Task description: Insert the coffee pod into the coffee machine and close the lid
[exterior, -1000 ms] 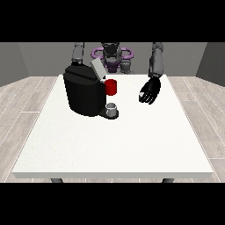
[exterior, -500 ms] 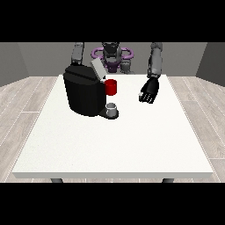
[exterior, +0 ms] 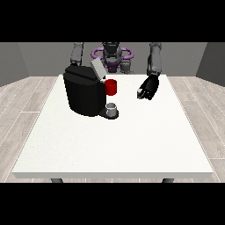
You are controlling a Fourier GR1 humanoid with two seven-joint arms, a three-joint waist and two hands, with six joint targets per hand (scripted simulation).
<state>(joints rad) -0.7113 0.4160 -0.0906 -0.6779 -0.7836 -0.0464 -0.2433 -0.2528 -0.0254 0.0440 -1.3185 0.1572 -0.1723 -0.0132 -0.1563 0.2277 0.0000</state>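
One hand (exterior: 148,88) visible, view's right, above tabletop (exterior: 132,140), fingers curled, holding nothing. Machine (exterior: 83,91) lid (exterior: 97,69) up, red thing (exterior: 111,87) at it, grey thing (exterior: 112,108) at base.

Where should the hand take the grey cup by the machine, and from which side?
Probably by its side walls, from above and the view's right. The grey cup stands upright on the machine's base, the coffee machine blocking its left; the hand at the view's right has open approach.
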